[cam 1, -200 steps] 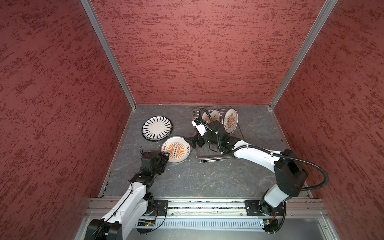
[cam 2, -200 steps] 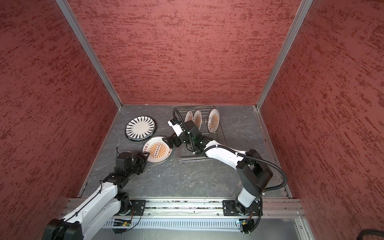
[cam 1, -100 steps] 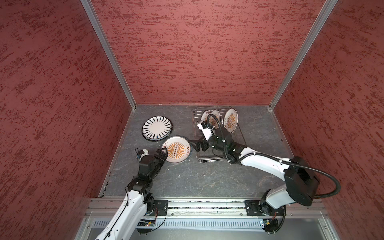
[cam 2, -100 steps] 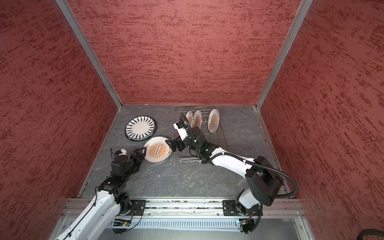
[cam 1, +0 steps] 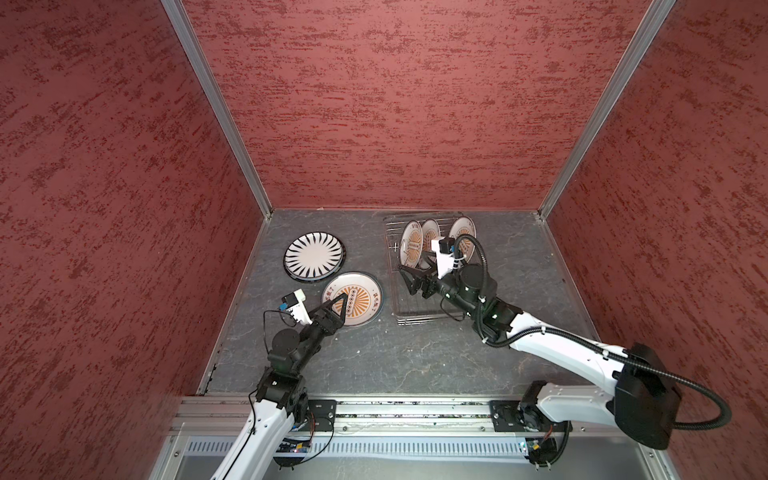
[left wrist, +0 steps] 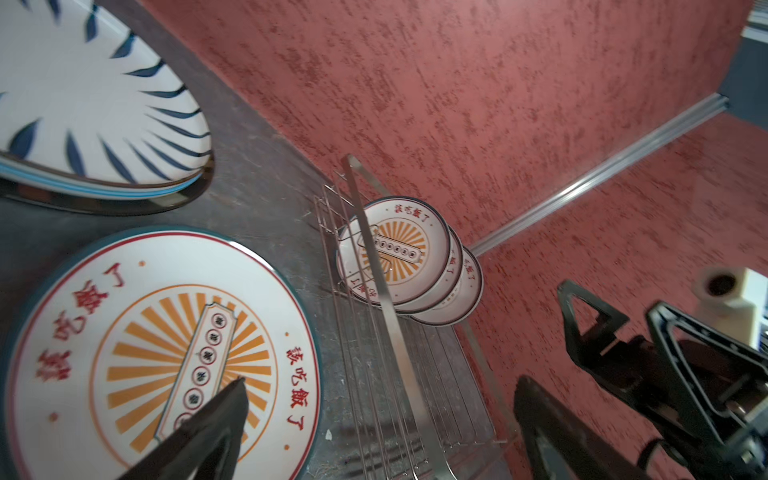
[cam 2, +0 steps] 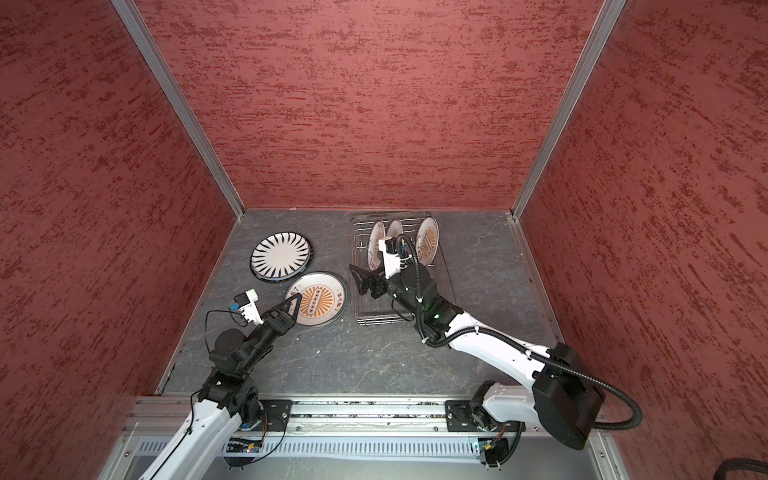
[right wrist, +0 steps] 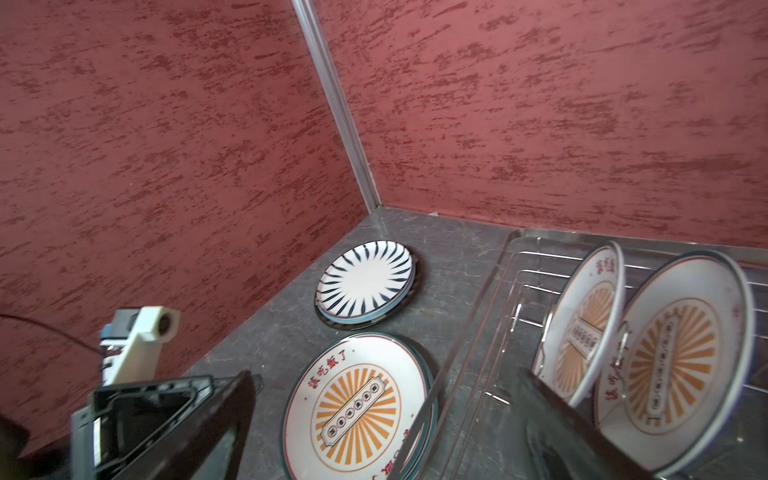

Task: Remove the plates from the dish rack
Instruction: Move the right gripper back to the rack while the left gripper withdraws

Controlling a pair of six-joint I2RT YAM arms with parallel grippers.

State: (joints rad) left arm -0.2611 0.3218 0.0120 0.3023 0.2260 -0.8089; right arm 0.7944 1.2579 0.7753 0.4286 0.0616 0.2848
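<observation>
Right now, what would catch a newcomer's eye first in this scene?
Three orange sunburst plates stand on edge at the far end of the wire dish rack. Left of the rack, a black-striped plate and another sunburst plate lie flat on the grey table, ringed by red textured walls.

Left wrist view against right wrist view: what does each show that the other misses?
Only the left wrist view: all three plates standing in the dish rack, and the open right tool. Only the right wrist view: the left arm's white camera; it catches just two of the racked plates. Both: the striped plate and the sunburst plate, lying flat outside the rack.
</observation>
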